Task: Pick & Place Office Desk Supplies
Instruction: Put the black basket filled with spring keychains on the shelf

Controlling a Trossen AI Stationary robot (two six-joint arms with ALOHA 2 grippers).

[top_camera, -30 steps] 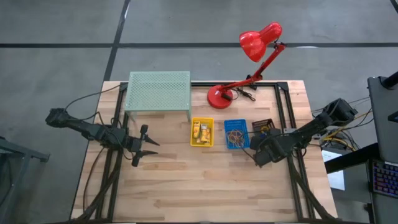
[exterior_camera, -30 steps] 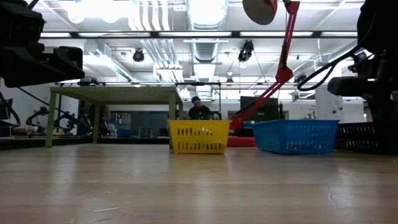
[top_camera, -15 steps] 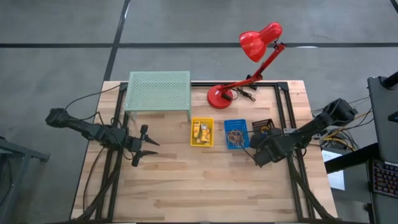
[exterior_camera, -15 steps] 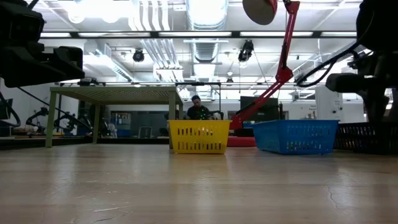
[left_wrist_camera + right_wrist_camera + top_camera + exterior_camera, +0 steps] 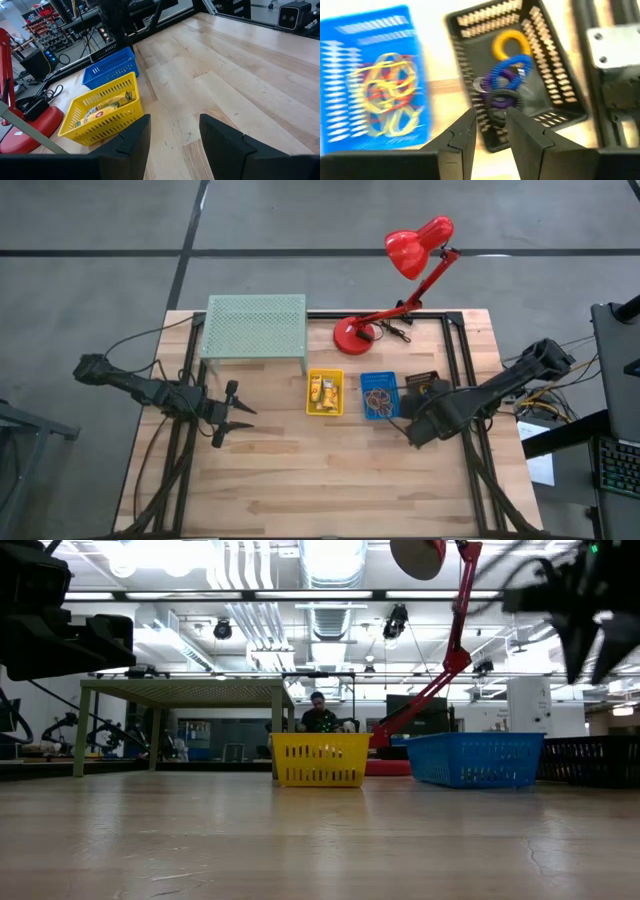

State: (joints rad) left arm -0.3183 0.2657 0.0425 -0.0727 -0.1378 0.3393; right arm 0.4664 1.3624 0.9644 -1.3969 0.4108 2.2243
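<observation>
black basket [image 5: 547, 87]: beyond fingertips, holding yellow, blue, purple coil rings [image 5: 507, 82]
blue basket [image 5: 350, 87]: beside it, rubber bands [image 5: 387, 95] inside
right gripper [image 5: 490, 127]: fingers apart, empty

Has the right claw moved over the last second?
Yes. In the low view the right claw has risen: it was level with the blue plastic basket and the black basket beside it, and now sits high above them.

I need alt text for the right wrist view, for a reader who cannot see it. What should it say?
The right hand, fingers apart and empty, hangs over a black basket holding yellow, blue and purple coiled rings. Beside it, a blue basket holds a tangle of yellow and red rubber bands, both on a wooden table.
</observation>
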